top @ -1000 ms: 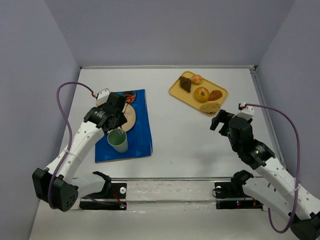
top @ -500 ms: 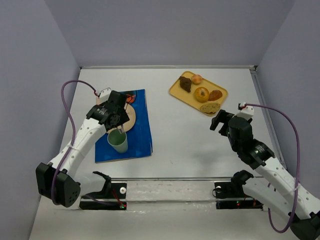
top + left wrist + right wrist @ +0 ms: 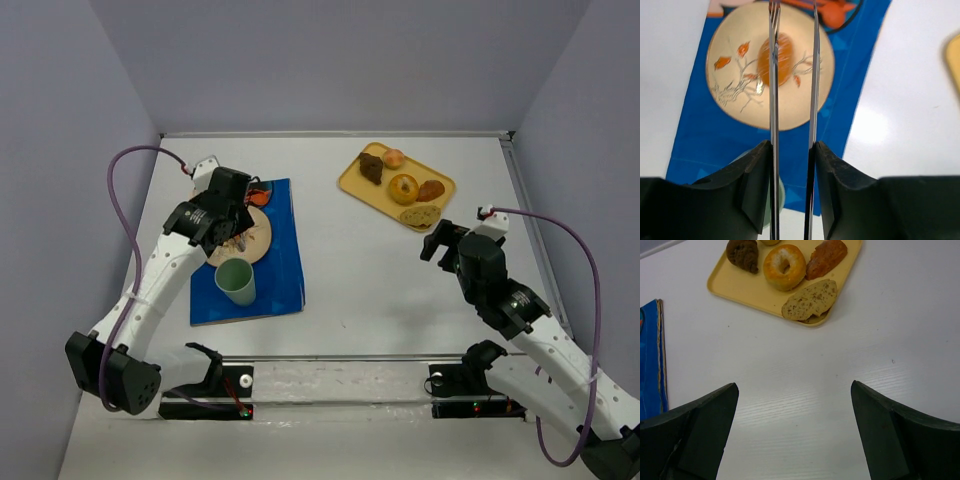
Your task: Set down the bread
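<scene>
Having shifted up-frame from cup [image 3: 235, 283] to over plate [image 3: 740, 115], L gripper [image 3: 239, 239] hangs w/ jaws slightly apart, holding metal tongs, bread [image 3: 786, 60] lying on plate; R gripper [image 3: 794, 386] unchanged, wide apart.

- From my console, the bread [image 3: 785, 57] shows a smooth, glossy crust.
- The plate [image 3: 740, 105] looks like glazed ceramic, shiny, catching a glint.
- The mat [image 3: 695, 145] reads matt blue. Cloth or paper, I cannot tell.
- The left gripper [image 3: 794, 7] carries thin, bright metal tongs in matt black plastic fingers.
- The tray [image 3: 740, 287] is smooth, dull yellow plastic.
- The table [image 3: 805, 390] is white and faintly grained, with a soft sheen.
</scene>
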`<state>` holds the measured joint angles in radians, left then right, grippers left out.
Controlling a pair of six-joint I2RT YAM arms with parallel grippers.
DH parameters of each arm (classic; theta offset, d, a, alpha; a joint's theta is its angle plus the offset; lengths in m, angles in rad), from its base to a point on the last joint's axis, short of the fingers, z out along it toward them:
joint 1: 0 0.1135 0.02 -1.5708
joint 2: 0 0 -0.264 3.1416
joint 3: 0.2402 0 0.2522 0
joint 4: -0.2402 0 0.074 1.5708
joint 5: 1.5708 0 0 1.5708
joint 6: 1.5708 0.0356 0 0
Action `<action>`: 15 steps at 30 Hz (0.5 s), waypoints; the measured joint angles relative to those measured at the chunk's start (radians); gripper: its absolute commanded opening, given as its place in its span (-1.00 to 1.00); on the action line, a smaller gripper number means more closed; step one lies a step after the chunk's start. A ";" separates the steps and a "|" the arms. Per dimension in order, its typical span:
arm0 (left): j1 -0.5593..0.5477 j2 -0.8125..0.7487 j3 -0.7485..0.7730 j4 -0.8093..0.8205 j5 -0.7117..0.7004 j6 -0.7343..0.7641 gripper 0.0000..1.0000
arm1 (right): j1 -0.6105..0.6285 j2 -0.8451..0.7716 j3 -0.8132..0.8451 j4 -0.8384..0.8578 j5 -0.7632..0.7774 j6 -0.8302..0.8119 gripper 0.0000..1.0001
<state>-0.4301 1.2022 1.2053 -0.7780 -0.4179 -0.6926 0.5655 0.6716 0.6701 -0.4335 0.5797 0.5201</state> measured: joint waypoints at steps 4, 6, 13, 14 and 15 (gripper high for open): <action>-0.001 -0.006 0.097 0.105 0.013 0.051 -0.05 | 0.000 -0.003 0.000 0.000 0.000 0.000 1.00; -0.008 -0.008 0.112 0.153 0.028 0.065 -0.05 | 0.000 -0.003 0.000 0.000 0.000 0.000 0.99; -0.100 0.154 0.201 0.380 0.076 0.165 0.12 | 0.000 -0.003 0.000 0.000 0.000 0.000 1.00; -0.106 0.198 0.210 0.423 0.079 0.189 0.13 | 0.000 -0.002 0.000 0.000 0.000 0.000 1.00; -0.107 0.240 0.219 0.447 0.078 0.199 0.13 | 0.000 -0.002 0.000 0.000 0.000 -0.001 0.99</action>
<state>-0.5373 1.4422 1.4246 -0.3313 -0.3397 -0.4938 0.5655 0.6693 0.6701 -0.4335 0.5800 0.5194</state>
